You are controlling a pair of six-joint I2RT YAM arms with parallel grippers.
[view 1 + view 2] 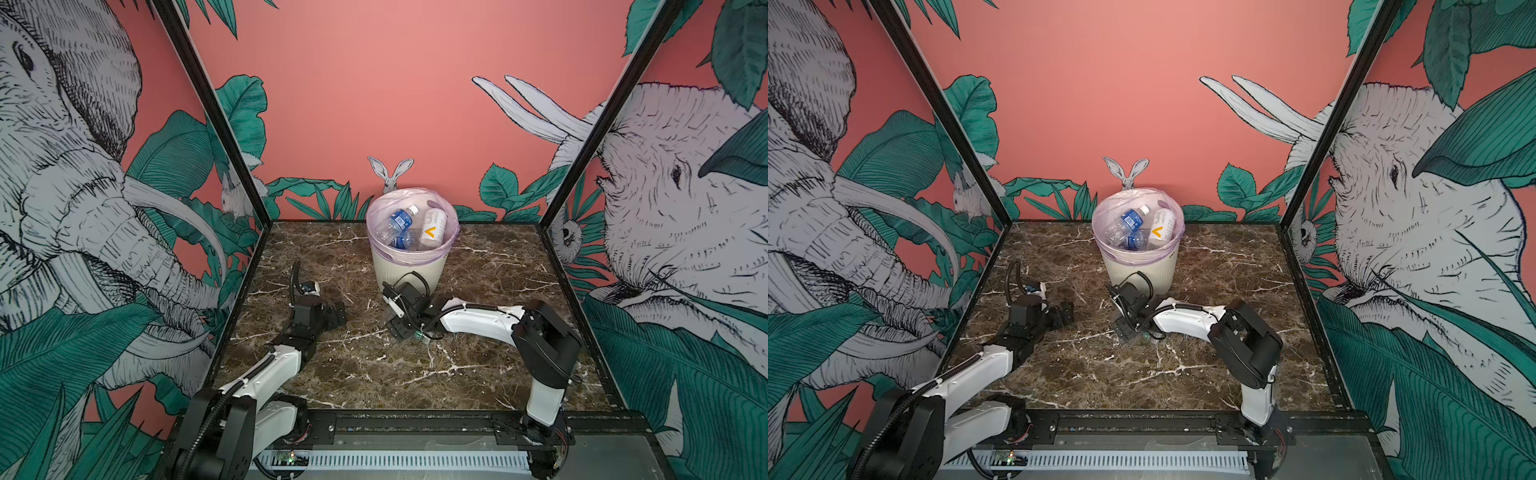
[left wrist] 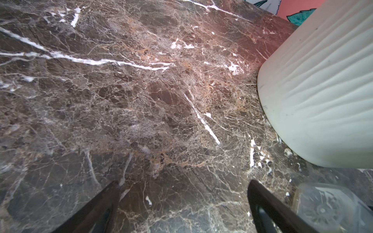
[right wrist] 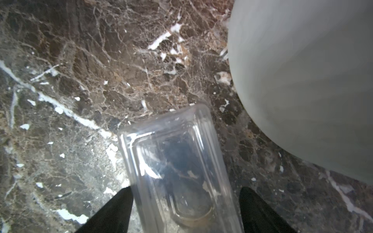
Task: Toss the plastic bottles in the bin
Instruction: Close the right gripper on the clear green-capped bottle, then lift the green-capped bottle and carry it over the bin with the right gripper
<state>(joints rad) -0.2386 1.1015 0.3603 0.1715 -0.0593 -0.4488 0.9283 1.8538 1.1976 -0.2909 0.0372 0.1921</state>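
Note:
The bin (image 1: 409, 272) (image 1: 1138, 272), cream and ribbed with a lilac bag, stands at the back middle of the table. It holds several plastic bottles, among them a blue-labelled one (image 1: 401, 218) and a white-and-yellow one (image 1: 433, 227). One clear bottle (image 3: 177, 161) (image 1: 419, 334) lies on the marble just in front of the bin. My right gripper (image 3: 186, 188) (image 1: 395, 328) is low over it, open, with one finger on either side of its body. My left gripper (image 2: 184, 182) (image 1: 338, 313) hovers open and empty over bare marble to the left. The clear bottle's base (image 2: 323, 209) shows beside it.
The bin's wall (image 2: 323, 90) (image 3: 302, 80) is close to both grippers. The dark marble tabletop (image 1: 374, 374) is boxed in by black frame posts and printed walls on three sides. A black rail (image 1: 415, 419) carrying the arm bases runs along the front edge.

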